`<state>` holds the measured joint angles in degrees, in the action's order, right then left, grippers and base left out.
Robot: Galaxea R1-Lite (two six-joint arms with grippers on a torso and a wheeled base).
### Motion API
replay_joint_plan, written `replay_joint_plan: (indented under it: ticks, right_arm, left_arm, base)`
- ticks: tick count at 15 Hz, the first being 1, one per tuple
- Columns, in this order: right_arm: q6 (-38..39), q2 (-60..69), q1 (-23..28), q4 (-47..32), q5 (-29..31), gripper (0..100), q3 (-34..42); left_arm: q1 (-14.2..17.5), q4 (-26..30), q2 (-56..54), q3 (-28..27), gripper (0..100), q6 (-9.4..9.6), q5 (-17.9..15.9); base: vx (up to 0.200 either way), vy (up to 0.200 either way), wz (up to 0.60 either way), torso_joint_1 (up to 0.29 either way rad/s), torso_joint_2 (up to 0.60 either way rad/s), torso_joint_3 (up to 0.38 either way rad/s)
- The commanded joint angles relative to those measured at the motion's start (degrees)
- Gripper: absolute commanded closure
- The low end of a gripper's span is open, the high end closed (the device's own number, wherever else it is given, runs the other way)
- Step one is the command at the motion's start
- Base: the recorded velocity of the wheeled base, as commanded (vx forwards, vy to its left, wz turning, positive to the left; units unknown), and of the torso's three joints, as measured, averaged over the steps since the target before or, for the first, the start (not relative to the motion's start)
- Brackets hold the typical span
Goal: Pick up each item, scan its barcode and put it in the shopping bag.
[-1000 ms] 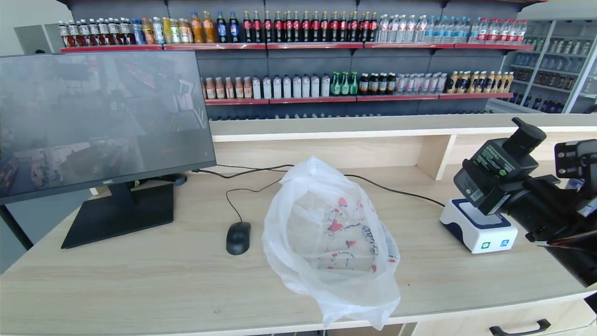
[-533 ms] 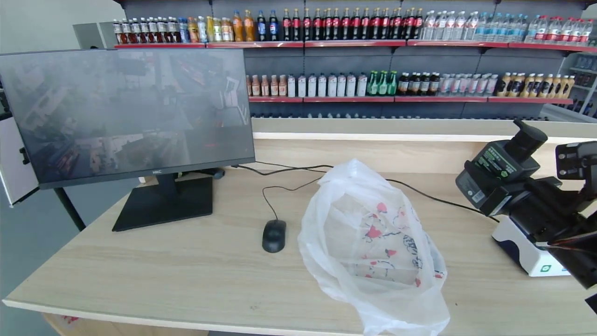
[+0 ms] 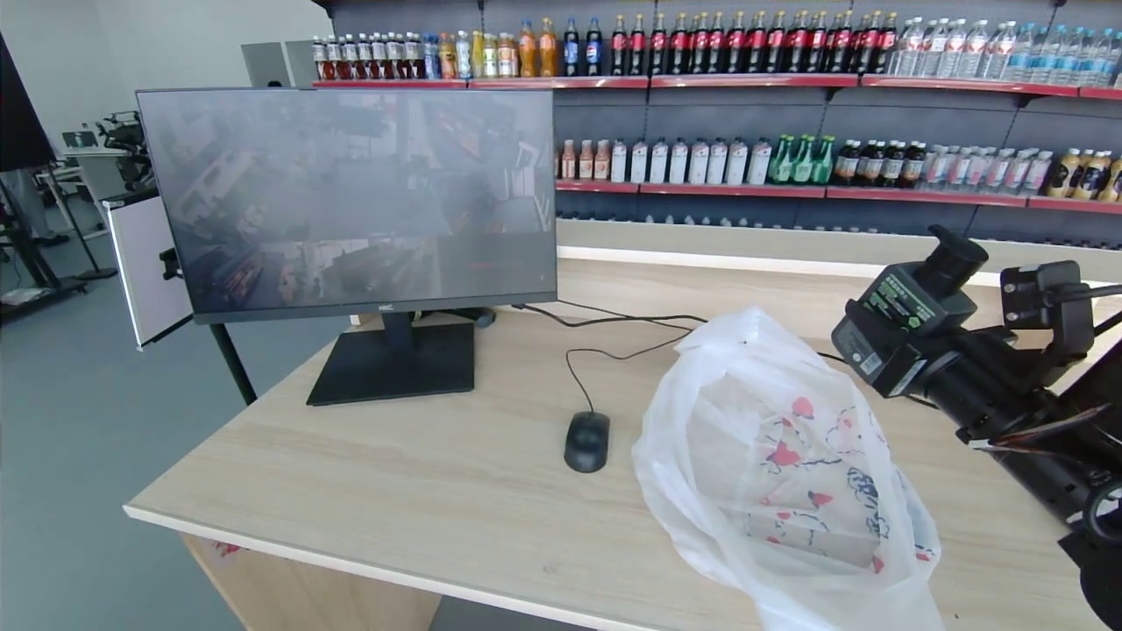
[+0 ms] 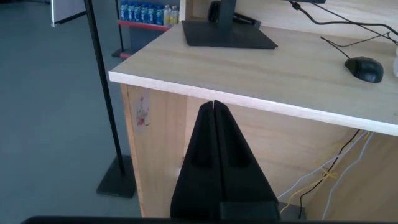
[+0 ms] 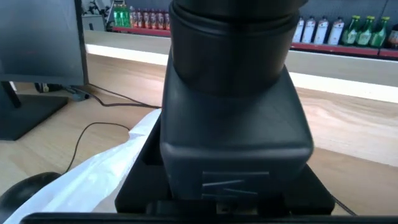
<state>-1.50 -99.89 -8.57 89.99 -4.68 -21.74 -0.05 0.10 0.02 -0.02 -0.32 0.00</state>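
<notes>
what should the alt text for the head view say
A black pump bottle is held up at the right, beside a white plastic shopping bag lying on a wooden counter. A mouse and a dark monitor sit to the bag's left, with shelves of bottled drinks behind.

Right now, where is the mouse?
In the head view the mouse lies on the counter, between the monitor stand and the bag, well left of the pump bottle held up by the right arm.
</notes>
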Motion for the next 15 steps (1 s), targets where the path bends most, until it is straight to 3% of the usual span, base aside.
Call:
replay_joint_plan:
  ticks: [1, 6, 15]
  right_arm:
    - [0.0, -4.6, -2.8, 0.0, -0.1, 100, -0.7]
    - [0.0, -12.3, -8.5, 0.0, -0.1, 100, -1.1]
    - [-0.7, -19.6, -11.1, 0.0, -0.2, 100, -3.8]
  left_arm:
    - [0.0, 0.0, 0.0, -0.1, 100, -0.03, 0.0]
    - [0.0, 0.0, 0.0, 0.0, 100, -0.03, 0.0]
    - [0.0, 0.0, 0.0, 0.0, 100, -0.03, 0.0]
  base:
    - [0.0, 0.0, 0.0, 0.0, 0.0, 0.0]
    - [0.0, 0.0, 0.0, 0.0, 0.0, 0.0]
    - [0.0, 0.0, 0.0, 0.0, 0.0, 0.0]
